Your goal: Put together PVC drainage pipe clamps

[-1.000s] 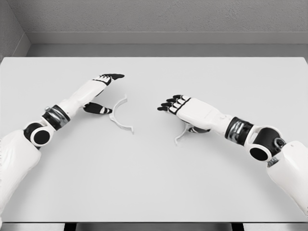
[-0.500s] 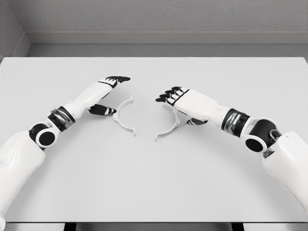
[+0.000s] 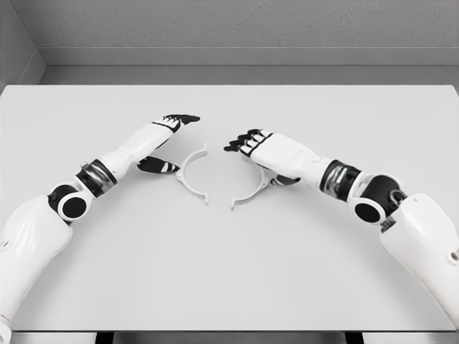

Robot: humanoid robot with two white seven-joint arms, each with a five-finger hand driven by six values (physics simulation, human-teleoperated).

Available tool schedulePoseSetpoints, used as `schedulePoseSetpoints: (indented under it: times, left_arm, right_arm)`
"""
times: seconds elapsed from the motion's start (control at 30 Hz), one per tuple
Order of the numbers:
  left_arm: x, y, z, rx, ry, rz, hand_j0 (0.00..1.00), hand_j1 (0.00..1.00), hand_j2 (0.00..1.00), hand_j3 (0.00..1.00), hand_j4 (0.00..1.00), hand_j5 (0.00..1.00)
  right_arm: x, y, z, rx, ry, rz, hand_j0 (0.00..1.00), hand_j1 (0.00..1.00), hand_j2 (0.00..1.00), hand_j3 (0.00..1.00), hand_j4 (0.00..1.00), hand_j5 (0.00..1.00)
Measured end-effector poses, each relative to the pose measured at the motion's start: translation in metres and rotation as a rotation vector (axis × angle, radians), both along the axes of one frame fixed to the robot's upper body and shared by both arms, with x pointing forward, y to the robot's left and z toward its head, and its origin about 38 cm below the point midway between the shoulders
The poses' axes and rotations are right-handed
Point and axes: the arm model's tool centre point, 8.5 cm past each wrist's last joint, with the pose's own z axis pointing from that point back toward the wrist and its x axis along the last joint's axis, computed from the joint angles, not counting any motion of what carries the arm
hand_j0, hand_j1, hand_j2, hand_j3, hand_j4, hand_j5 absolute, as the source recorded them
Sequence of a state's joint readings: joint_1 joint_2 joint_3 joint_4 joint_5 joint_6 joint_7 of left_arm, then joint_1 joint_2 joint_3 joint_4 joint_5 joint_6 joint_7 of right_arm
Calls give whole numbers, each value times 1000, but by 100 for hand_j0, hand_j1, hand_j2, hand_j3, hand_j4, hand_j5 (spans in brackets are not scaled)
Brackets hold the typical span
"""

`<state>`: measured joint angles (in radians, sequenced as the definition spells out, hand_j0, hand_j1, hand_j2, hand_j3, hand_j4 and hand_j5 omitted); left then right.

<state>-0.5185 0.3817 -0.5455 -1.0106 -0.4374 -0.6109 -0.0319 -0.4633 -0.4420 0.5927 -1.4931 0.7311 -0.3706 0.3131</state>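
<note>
My left hand [image 3: 163, 140]: fingers apart, thumb next to the left clamp half [image 3: 192, 176], holding nothing.
My right hand [image 3: 267, 148]: fingers a bit curled, resting over the right clamp half [image 3: 252, 193].
Clamp halves: flat on the white tabletop [image 3: 229, 272], near each other, not touching.

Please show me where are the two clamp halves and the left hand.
left clamp half [image 3: 188, 177]: head view, on the middle of its curved band.
right clamp half [image 3: 252, 193]: head view, on its visible lower arc.
left hand [image 3: 159, 140]: head view, on the palm.
</note>
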Motion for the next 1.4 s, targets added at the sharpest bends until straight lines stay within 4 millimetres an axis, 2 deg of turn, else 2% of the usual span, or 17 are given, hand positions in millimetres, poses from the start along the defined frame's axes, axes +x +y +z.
schedulePoseSetpoints:
  times: [0.17, 0.5, 0.67, 0.73, 0.8, 0.87, 0.93, 0.97, 1.03, 1.1, 1.17, 1.27, 1.4]
  left_arm:
    - [0, 1, 0, 1, -1, 1, 100, 100, 100, 100, 100, 100]
    - [-1, -3, 4, -1, -12, -11, 100, 100, 100, 100, 100, 100]
    - [-2, -8, 4, -3, -13, -22, 100, 100, 100, 100, 100, 100]
    - [-2, -8, 4, -3, -14, -23, 100, 100, 100, 100, 100, 100]
    - [-2, -8, 3, -4, -12, -24, 100, 100, 100, 100, 100, 100]
    - [-2, -8, 3, -4, -13, -24, 100, 100, 100, 100, 100, 100]
    - [-1, -6, 5, -3, -16, -20, 100, 100, 100, 100, 100, 100]
    - [0, -5, 7, -4, -19, -17, 100, 100, 100, 100, 100, 100]
    - [0, -1, 8, -3, -20, -12, 100, 100, 100, 100, 100, 100]
    - [0, 4, 9, 2, -21, -6, 100, 100, 100, 100, 100, 100]
    - [-5, 7, 8, 8, -22, -10, 100, 100, 100, 100, 100, 100]
    - [-12, 12, 10, 19, -32, -23, 100, 100, 100, 100, 100, 100]
    - [-20, 15, 19, 29, -58, -45, 100, 100, 100, 100, 100, 100]
  right_arm:
    - [0, 7, -5, 0, 14, 4, 100, 100, 100, 100, 100, 100]
    - [4, 24, 2, 10, 2, 19, 100, 100, 100, 100, 100, 100]
    - [7, 25, 5, 5, -4, 12, 100, 100, 100, 100, 100, 100]
    - [12, 7, 8, 3, -12, -30, 100, 100, 100, 100, 100, 100]
    - [21, -25, 25, 8, -52, -102, 100, 100, 100, 100, 100, 100]
    - [17, -57, 32, 15, -73, -166, 100, 100, 100, 100, 100, 100]
    - [9, -82, 40, 22, -95, -210, 100, 100, 100, 100, 100, 100]
    - [-2, -95, 34, 24, -86, -232, 100, 100, 100, 100, 100, 100]
    - [-19, -120, 36, 34, -101, -277, 100, 100, 100, 100, 100, 100]
    - [-28, -144, 50, 45, -145, -310, 100, 100, 100, 100, 100, 100]
    - [-40, -167, 55, 51, -169, -330, 100, 100, 100, 100, 100, 100]
    - [-48, -188, 73, 55, -233, -324, 100, 100, 100, 100, 100, 100]
    - [-55, -196, 78, 47, -258, -296, 100, 100, 100, 100, 100, 100]
